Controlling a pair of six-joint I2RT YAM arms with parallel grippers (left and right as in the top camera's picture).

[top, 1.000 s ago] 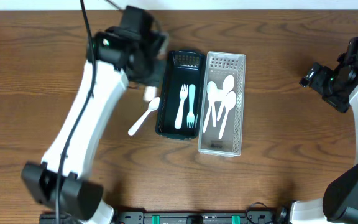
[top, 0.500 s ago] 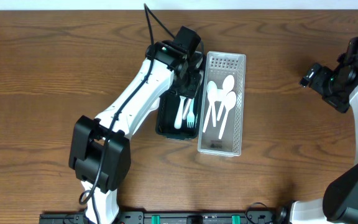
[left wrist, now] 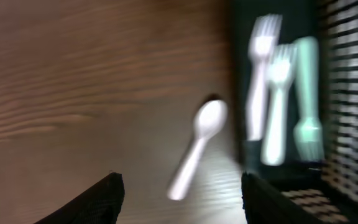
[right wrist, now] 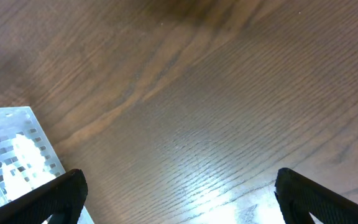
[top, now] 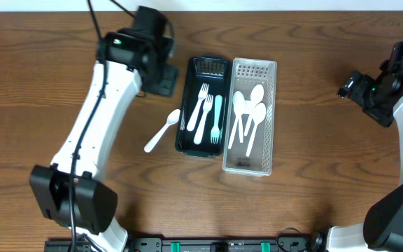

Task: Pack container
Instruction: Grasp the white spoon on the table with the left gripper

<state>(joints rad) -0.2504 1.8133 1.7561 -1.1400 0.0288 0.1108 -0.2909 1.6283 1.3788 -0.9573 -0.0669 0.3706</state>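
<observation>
Overhead, far left: the left arm reaches up the desk [top: 313, 203] to the upper left of the trays. The left pincer [left wrist: 180, 193] hangs over bare wood beside the dark tray's top end. In the left wrist view, which is blurred, its fingers [left wrist: 98, 202] stand apart with nothing gripped between them.

Next right: one loose white spoon [top: 162, 131] lies on the desk just beside the dark tray's left wall. It lies on a slant, bowl up toward the tray and handle down-left. It is outside both trays.

Next: the dark tray [top: 209, 67], long and narrow, holds three forks side by side. Two are white forks [top: 200, 115] and the third is a mint-green fork [top: 216, 119] on the right.

Next: the white slotted tray [top: 255, 68] sits touching, or all but touching, the dark tray's right side. It holds a cluster of white spoons [top: 247, 115], bowls toward the top end. The exact count is hard to read.

Far right: the right arm is parked near the desk's right edge, well apart from the trays. The right pincer [right wrist: 179, 186] has its fingers spread wide over bare wood, holding nothing. A corner of the white slotted tray shows at the lower left of the right wrist view.
</observation>
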